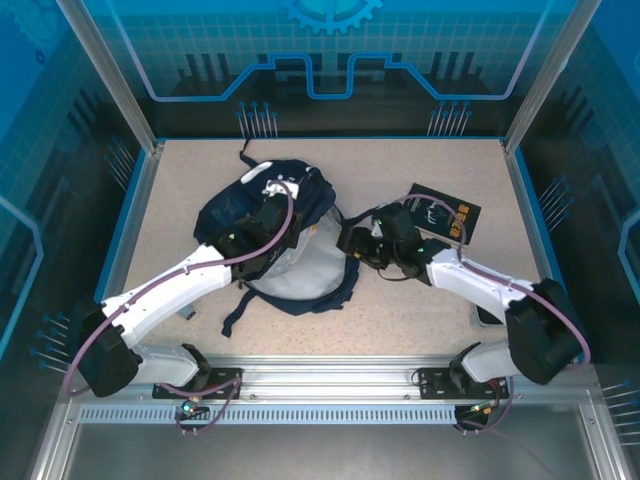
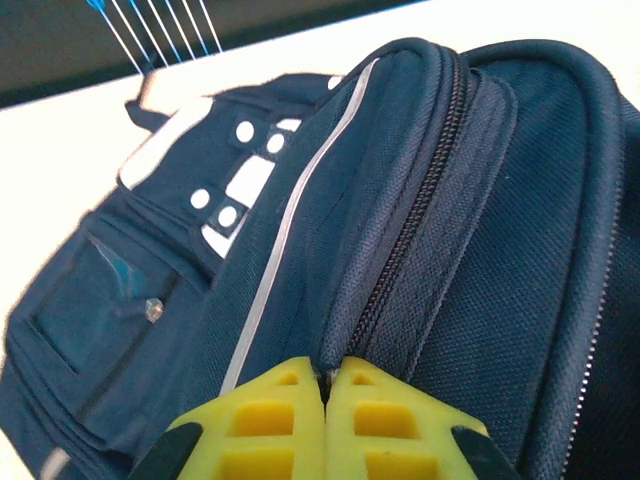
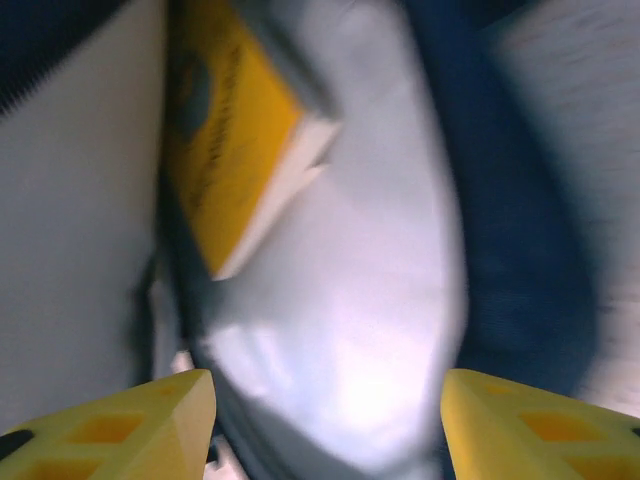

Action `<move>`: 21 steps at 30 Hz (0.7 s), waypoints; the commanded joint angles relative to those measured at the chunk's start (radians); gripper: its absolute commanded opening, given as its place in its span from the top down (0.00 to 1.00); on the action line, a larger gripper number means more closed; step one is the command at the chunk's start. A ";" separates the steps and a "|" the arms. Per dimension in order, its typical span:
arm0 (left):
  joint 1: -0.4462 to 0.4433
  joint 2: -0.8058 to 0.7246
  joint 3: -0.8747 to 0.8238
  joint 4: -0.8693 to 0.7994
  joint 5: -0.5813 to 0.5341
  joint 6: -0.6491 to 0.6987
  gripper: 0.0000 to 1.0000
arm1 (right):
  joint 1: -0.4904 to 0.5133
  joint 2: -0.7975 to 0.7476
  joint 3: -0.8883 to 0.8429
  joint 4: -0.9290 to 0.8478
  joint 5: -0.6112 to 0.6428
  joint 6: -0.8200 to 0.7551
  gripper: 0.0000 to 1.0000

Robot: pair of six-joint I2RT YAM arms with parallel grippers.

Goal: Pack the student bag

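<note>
The student bag [image 1: 305,190] is a navy backpack lying left of the table's centre, its mouth open and showing pale grey lining [image 1: 300,275]. My left gripper [image 1: 272,222] holds the bag's open flap up. In the left wrist view the yellow fingers [image 2: 290,420] are shut on the fabric edge beside the zipper [image 2: 400,260]. My right gripper [image 1: 350,243] hovers at the bag's open right side. Its jaws stand wide apart around nothing [image 3: 325,430]. A yellow book [image 3: 230,130] lies inside on the grey lining [image 3: 350,300].
A dark book [image 1: 447,213] lies on the table behind the right arm, near the right wall. Loose dark straps [image 1: 240,310] trail from the bag toward the near edge. Metal frame posts and blue walls enclose the table.
</note>
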 commanded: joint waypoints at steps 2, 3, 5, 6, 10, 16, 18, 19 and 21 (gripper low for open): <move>0.028 -0.110 -0.114 -0.004 0.053 -0.005 0.96 | -0.054 -0.115 -0.026 -0.202 0.203 -0.145 0.36; 0.029 -0.127 -0.136 -0.013 0.064 -0.011 0.90 | -0.071 -0.124 -0.022 -0.222 0.211 -0.161 0.35; 0.033 -0.157 -0.170 -0.040 0.099 -0.047 0.67 | -0.126 -0.130 -0.013 -0.254 0.213 -0.193 0.31; 0.033 -0.167 -0.181 -0.047 0.111 -0.067 0.55 | -0.153 -0.128 -0.008 -0.262 0.209 -0.205 0.28; 0.033 -0.191 -0.201 -0.060 0.135 -0.153 0.21 | -0.269 -0.073 0.064 -0.296 0.186 -0.298 0.15; 0.035 -0.194 -0.194 -0.019 0.133 -0.241 0.07 | -0.394 0.132 0.272 -0.393 0.211 -0.416 0.06; 0.034 -0.190 -0.192 -0.007 0.133 -0.259 0.06 | -0.432 0.215 0.333 -0.399 0.179 -0.435 0.04; 0.036 -0.188 -0.192 -0.004 0.132 -0.267 0.05 | -0.442 0.261 0.370 -0.411 0.173 -0.440 0.03; 0.036 -0.186 -0.197 0.000 0.126 -0.279 0.02 | -0.447 0.347 0.459 -0.435 0.163 -0.466 0.02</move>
